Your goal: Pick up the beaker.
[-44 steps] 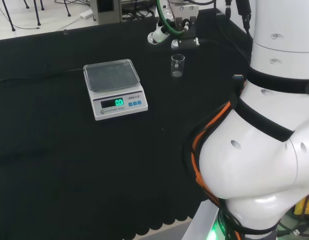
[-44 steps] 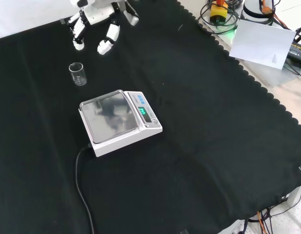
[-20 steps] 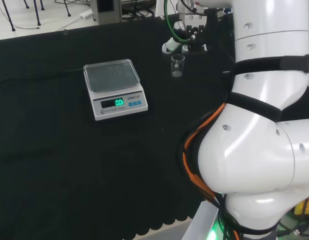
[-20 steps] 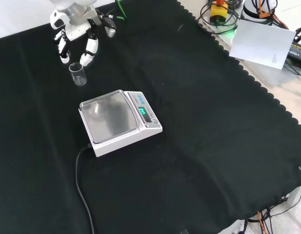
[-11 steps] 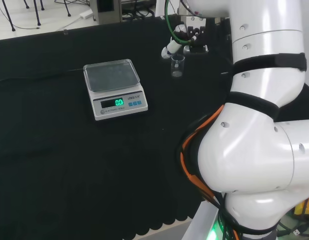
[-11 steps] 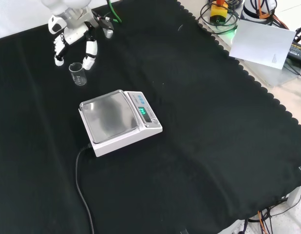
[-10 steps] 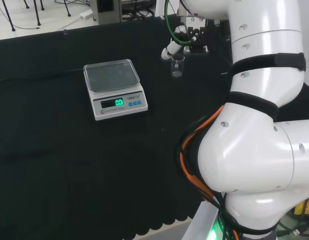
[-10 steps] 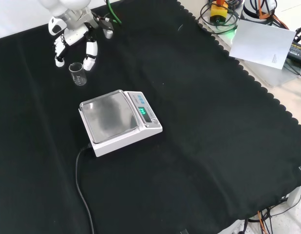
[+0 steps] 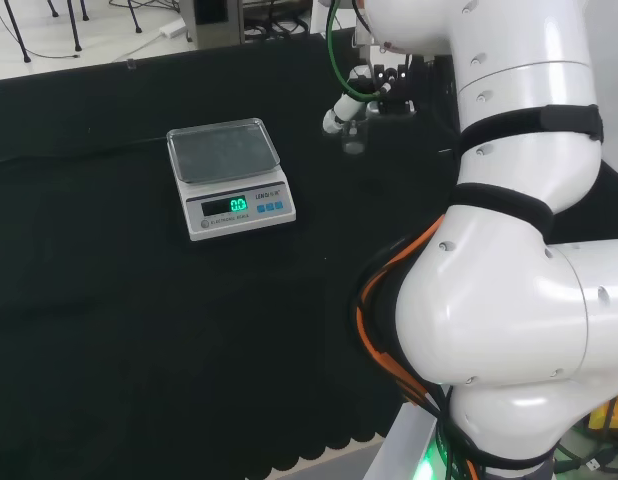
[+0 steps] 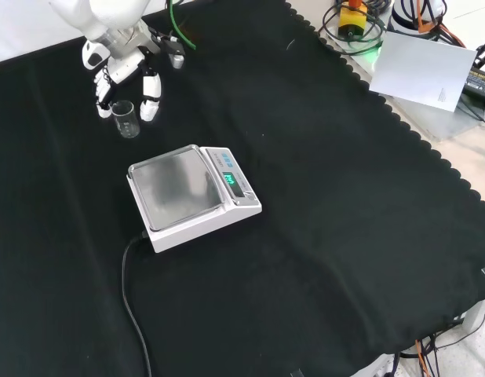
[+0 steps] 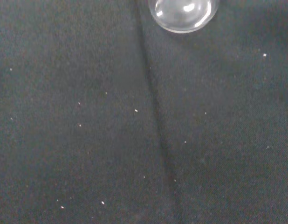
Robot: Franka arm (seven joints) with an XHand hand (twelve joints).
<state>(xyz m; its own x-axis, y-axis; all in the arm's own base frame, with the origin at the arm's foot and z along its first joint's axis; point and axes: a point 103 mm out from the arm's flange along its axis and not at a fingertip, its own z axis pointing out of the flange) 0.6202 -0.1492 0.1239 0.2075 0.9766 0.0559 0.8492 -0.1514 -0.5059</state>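
The hand [image 10: 125,67] had come down, fingers [image 10: 151,106] spread at 3 and 9 o'clock of the beaker [image 10: 125,119]; grasp and lift remained.

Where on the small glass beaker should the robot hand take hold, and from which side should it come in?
Best around the straight side wall of the beaker, below the rim. It stands upright on the black cloth, so opposed fingers can close across it. The robot hand already hangs open just above it in the front view, fingers on both sides; coming down from there looks simplest.
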